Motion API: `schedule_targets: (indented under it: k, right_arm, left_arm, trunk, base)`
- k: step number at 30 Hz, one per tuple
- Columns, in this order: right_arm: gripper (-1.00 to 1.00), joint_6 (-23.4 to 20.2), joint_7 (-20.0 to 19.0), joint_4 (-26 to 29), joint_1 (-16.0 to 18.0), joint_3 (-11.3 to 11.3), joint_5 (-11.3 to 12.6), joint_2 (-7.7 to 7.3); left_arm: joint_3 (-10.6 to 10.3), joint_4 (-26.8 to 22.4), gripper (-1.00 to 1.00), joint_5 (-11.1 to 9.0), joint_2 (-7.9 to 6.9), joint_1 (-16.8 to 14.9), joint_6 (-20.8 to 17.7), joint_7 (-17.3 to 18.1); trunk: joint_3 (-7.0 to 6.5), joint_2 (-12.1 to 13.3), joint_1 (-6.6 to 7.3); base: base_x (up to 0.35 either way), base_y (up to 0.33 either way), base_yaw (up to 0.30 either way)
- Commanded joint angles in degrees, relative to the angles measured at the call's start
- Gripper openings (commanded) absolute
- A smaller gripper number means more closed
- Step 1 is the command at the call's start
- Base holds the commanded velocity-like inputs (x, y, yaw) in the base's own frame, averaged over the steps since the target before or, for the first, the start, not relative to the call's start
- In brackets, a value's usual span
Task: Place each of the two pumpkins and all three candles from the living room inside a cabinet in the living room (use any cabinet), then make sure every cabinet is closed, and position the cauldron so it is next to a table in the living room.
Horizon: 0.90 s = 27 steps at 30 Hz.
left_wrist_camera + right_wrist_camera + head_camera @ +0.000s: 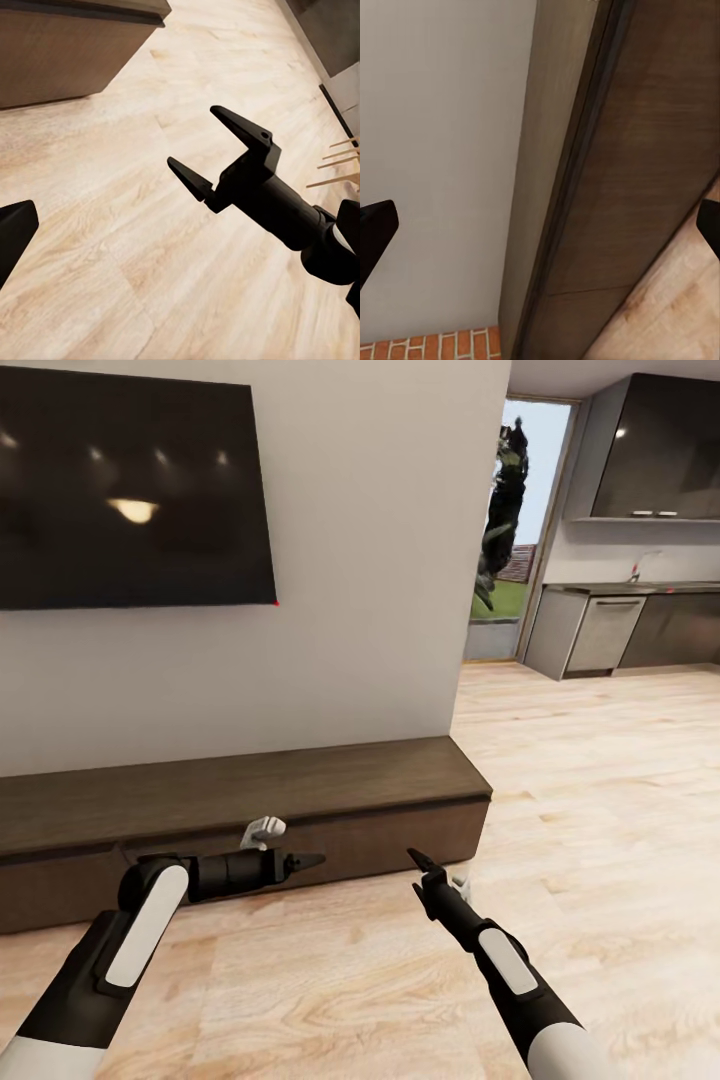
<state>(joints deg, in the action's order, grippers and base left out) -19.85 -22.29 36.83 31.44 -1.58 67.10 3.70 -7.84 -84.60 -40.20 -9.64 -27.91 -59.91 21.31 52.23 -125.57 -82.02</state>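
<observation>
Cabinet [300,790] lies with its long axis along the wall under the television [130,490], its fronts facing you: low, dark-brown wood, flat top, both flat fronts shut. Your left gripper [305,860] hovers just before the front, fingers wide. Your right gripper [217,146] hangs over the floor [600,780] near the cabinet's end, fingers wide, holding nothing.
</observation>
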Motion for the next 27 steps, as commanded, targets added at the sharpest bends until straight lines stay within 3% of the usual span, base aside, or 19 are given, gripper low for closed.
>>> schedule_targets:
  k: [1, 12, 15, 27]
  right_arm:
    - [1.00, -0.3, 0.0, 0.0, 0.0, -0.1, 0.4, 0.06]
    - [1.00, 2.4, 0.6, 0.1, 0.0, -0.1, 0.1, 0.12]
    - [1.00, 1.5, -0.4, 0.0, 0.4, -0.3, 0.1, 0.20]
    - [1.00, 0.8, -1.7, 0.0, 0.4, -0.3, 0.1, 0.20]
  left_arm:
    - [0.0, 0.0, 1.00, 0.5, -0.03, 0.0, -0.1, 0.5]
    - [0.0, 0.5, 1.00, 0.7, 0.13, -0.1, -0.1, 0.3]
    - [-0.2, -0.5, 1.00, -0.3, 0.06, -1.1, 0.9, -0.7]
    - [-0.2, -1.2, 1.00, -0.3, 0.06, -1.5, 4.7, -4.6]
  trunk:
    - [0.05, 0.0, 0.01]
    - [0.05, 0.0, 0.01]
    - [0.05, 0.0, 0.01]
    - [0.05, 0.0, 0.01]
  base:
    - [0.000, 0.000, 0.000]
    - [0.000, 0.000, 0.000]
    - [0.000, 0.000, 0.000]
    - [0.000, 0.000, 0.000]
